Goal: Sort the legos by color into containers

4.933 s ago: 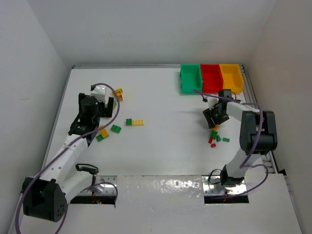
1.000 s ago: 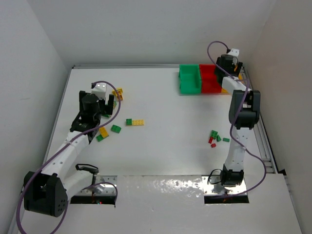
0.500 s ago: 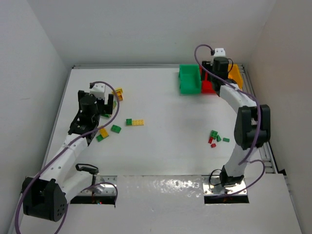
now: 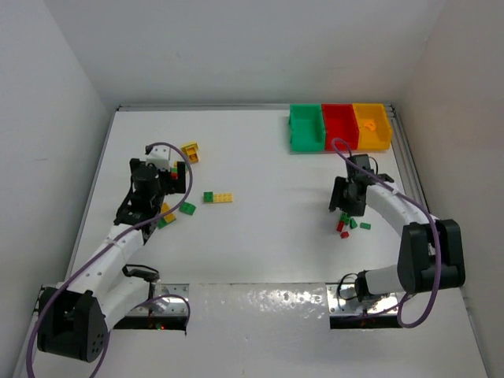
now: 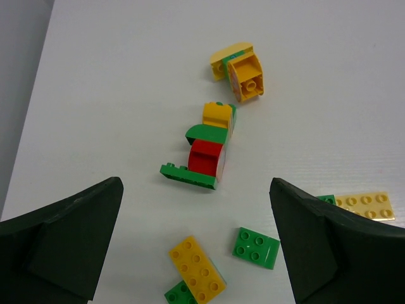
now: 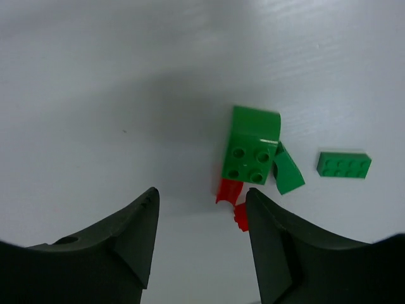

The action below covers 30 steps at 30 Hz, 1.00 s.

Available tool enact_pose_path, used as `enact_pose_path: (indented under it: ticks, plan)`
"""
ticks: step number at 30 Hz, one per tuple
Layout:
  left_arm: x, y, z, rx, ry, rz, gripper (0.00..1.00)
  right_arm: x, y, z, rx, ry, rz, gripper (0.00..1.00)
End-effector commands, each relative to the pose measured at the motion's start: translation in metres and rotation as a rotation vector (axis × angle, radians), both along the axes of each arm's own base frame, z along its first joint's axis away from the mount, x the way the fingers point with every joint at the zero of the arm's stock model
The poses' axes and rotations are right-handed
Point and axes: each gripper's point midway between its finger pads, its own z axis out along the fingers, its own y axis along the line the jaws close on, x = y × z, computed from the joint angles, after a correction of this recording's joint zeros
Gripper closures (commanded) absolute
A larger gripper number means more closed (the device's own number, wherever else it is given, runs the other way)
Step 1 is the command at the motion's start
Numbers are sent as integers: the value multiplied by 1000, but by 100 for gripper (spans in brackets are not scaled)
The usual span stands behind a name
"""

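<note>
while the right jaws hang part-open and empty over a green brick [image 6: 253, 153] touching red pieces [image 6: 229, 192] on the tabletop [image 6: 95, 95], closing could pinch both colours together; left jaws gape empty above a mixed stack [image 5: 209, 155].

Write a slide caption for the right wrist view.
Right claw, jaws apart and empty, over a green brick and red pieces on the white table, a flat green brick alongside.
</note>
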Motion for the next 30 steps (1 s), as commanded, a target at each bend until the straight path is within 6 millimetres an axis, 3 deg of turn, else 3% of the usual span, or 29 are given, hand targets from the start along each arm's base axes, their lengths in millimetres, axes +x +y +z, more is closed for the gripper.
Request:
enact_pose_path:
  ticks: [1, 11, 26, 30]
  plan:
    - [14, -12, 25, -53, -90, -26, 0, -6, -5, -7, 4, 17, -149, 43]
    - [9, -8, 26, -29, -77, -16, 0, -18, -30, -26, -130, 35, -165, 50]
    - [11, -6, 34, -6, -86, -9, 0, -5, -24, -40, -110, 46, -156, 52]
    - [11, -6, 34, -6, -86, -5, 0, 0, -26, -42, -120, 44, -151, 58]
